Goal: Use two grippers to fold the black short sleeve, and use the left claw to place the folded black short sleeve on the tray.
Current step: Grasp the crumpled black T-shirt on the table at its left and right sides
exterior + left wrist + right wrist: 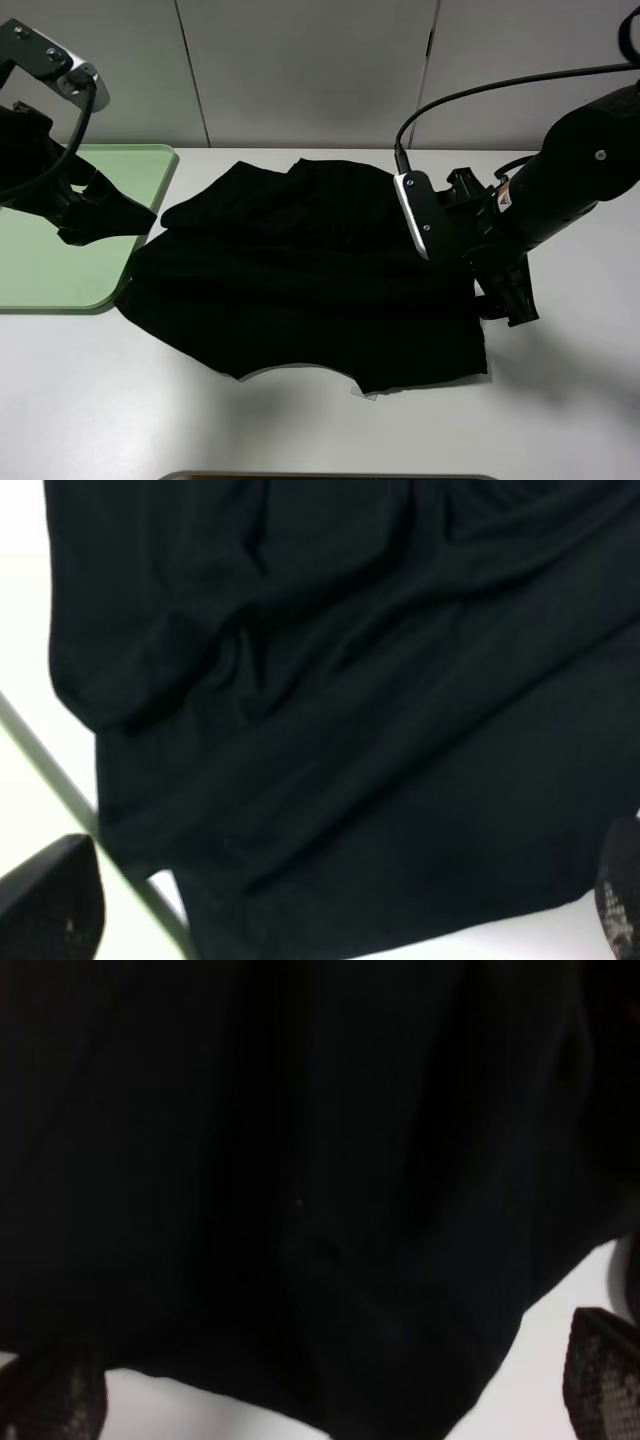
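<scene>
Mid-frame, the soft, rumpled black short sleeve (pixel 310 270) sprawls beside the smooth, round-cornered green tray (pixel 40 270); matte left gripper (pixel 335 910) and right gripper (pixel 325 1400) gape, empty.

Black short sleeve (pixel 300 270): plain, rumpled, lying spread at middle of desk (pixel 560 400), far part bunched in folds, left corner just beside tray (pixel 40 270). Tray: light green, rounded corners, low rim, flat at desk's left edge.
</scene>
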`<state>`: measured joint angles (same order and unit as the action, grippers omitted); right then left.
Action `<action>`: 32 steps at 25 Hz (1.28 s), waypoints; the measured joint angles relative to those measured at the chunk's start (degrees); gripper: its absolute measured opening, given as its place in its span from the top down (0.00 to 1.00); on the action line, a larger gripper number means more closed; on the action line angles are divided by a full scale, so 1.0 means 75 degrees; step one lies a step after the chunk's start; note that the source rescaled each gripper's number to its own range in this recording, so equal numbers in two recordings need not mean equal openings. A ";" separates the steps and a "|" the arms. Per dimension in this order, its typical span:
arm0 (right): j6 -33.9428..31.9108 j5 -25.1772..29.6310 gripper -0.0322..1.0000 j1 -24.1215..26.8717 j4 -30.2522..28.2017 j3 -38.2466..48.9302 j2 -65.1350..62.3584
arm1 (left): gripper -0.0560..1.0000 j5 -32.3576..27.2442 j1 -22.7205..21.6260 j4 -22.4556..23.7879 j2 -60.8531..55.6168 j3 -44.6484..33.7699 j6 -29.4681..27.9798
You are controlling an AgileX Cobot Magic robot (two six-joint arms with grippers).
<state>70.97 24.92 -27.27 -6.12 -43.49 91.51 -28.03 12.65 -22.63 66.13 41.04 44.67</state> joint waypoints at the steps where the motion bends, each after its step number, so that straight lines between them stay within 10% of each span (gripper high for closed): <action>1: -0.0012 -0.0085 0.00 -0.0007 -0.0227 0.0000 0.0114 | 0.02 0.0000 0.0000 0.0076 0.0000 0.0000 0.0000; 24: -0.1678 -0.1322 0.01 0.0002 -0.3064 -0.0009 0.1486 | 0.03 0.0173 0.0000 0.0172 0.1264 0.0000 0.0997; 28: -0.1918 -0.1324 0.16 0.0002 -0.3296 -0.0009 0.1544 | 0.03 0.0422 0.0000 0.0172 0.1891 0.0006 0.1007; 32: -0.1963 -0.1333 0.58 0.0002 -0.3320 -0.0009 0.1554 | 0.03 0.0653 0.0000 0.0172 0.2233 0.0006 0.1039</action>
<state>56.25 14.92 -27.25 -31.02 -43.56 103.16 -23.13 12.65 -21.34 82.87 41.08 52.46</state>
